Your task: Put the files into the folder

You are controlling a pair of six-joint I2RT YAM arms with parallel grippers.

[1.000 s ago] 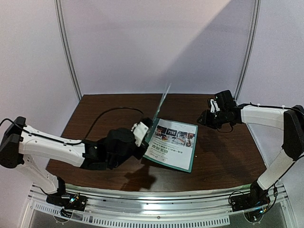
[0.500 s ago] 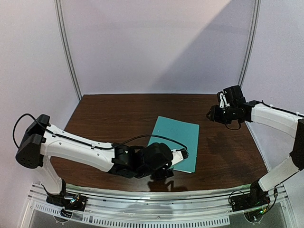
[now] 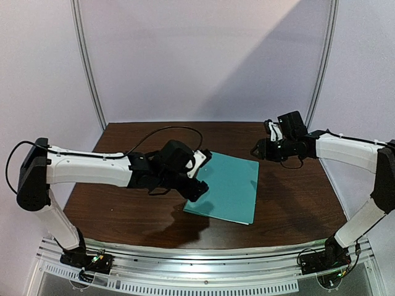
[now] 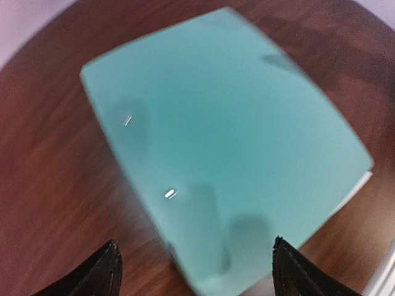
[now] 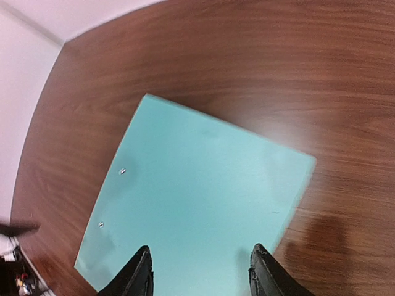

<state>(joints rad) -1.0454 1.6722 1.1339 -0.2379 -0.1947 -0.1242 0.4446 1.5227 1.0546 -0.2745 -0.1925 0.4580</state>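
The teal folder [image 3: 229, 187] lies shut and flat on the brown table. The files are hidden under its cover; only a thin white edge [image 4: 363, 183] peeks out at one corner in the left wrist view. My left gripper [image 3: 197, 180] hovers over the folder's left edge, open, with nothing between its fingers. In its own view the folder [image 4: 222, 142] fills the space ahead of the left gripper [image 4: 194, 271]. My right gripper [image 3: 258, 150] hangs above the folder's far right corner, open and empty. The right wrist view has the folder [image 5: 203, 197] below the right gripper [image 5: 200, 268].
Two small metal fasteners [image 5: 122, 171] show near the folder's spine. The dark wood table [image 3: 296, 197] is bordered by white walls at the back and sides and by a metal rail [image 3: 203, 262] at the front. A black cable [image 3: 160, 131] loops above the left arm.
A second ago my left gripper held the folder's cover up over a colour-printed sheet. The cover has dropped shut, the left gripper has opened, and the right gripper has shifted slightly left.
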